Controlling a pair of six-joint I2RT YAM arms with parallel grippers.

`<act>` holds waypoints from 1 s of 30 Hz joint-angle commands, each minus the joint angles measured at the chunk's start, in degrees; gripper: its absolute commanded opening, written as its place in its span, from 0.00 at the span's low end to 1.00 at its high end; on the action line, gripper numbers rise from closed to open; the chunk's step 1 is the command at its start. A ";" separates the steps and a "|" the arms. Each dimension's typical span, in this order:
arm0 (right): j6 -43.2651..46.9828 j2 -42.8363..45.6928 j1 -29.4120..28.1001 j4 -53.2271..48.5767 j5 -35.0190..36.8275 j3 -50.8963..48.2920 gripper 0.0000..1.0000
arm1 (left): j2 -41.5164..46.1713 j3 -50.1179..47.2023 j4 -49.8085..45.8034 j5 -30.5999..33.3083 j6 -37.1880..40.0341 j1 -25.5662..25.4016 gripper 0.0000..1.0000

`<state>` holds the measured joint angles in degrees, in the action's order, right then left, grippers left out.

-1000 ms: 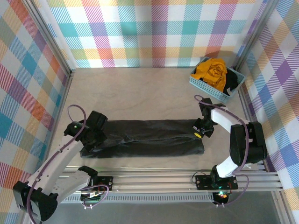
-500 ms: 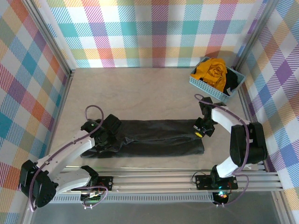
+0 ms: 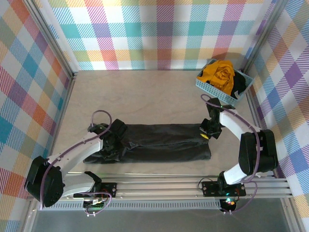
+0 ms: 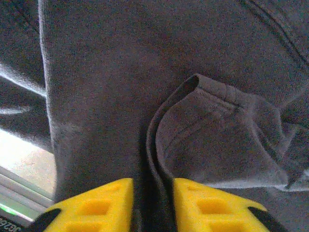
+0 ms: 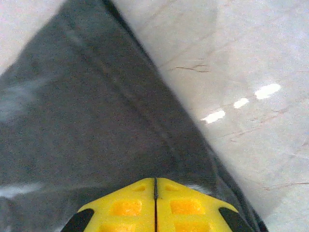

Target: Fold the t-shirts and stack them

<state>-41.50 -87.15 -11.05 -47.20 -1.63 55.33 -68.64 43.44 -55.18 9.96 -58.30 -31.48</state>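
- Charcoal t-shirt (image 3: 159, 145) lies as a long band on the near tabletop (image 3: 145, 96), its long axis running left to right.
- We see the left gripper (image 4: 152, 188) over its left end, jaws parted, a hem fold loose in the gap.
- At the right end the right gripper (image 5: 155, 182) has its pads closed together.
- Each arm is nearest its own end.
- Whether the right pads pinch cloth is hidden from us.
- Well apart, the yellow t-shirt (image 3: 219, 75) sits bunched in the basket (image 3: 211, 92).

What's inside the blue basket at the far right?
A crumpled mustard-yellow t-shirt lies on top in the basket, with dark cloth showing at its right end. Whatever lies beneath them is covered.
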 commanded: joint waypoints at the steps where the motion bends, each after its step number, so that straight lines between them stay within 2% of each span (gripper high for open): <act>1: 2.06 -0.67 -2.20 1.39 -4.08 3.12 0.12 | -0.35 3.43 -0.44 0.09 2.23 1.64 0.47; 4: 1.71 -2.71 -4.28 2.57 -5.73 4.72 0.13 | -0.13 9.23 -1.91 -0.20 4.20 3.58 0.54; 9: 0.02 -6.61 -5.18 4.92 -9.02 6.22 0.13 | -3.04 16.44 -0.79 -4.82 7.55 10.66 0.54; 12: -0.03 -10.64 -5.27 5.48 -10.89 7.79 0.13 | -7.36 18.08 1.68 -6.48 9.75 16.72 0.48; 16: 0.01 -16.42 -5.28 5.50 -11.45 10.10 0.13 | -15.22 15.07 7.64 -9.68 10.14 27.23 0.32; 18: 0.28 -19.65 -5.24 4.11 -11.11 12.25 0.12 | -19.00 14.78 10.05 -9.59 10.65 30.15 0.27; 23: 0.52 -25.86 -3.72 -0.95 -7.84 17.86 0.11 | -27.51 17.88 12.73 -7.48 12.92 34.94 0.24; 30: 1.62 -33.34 1.28 -4.29 -8.11 27.59 0.12 | -42.86 27.77 15.45 -12.64 14.58 35.62 0.22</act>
<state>-41.04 -115.52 -12.67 -50.52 -12.99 78.94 -105.12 67.24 -44.64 0.69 -45.43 3.31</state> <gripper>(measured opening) 0.116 0.216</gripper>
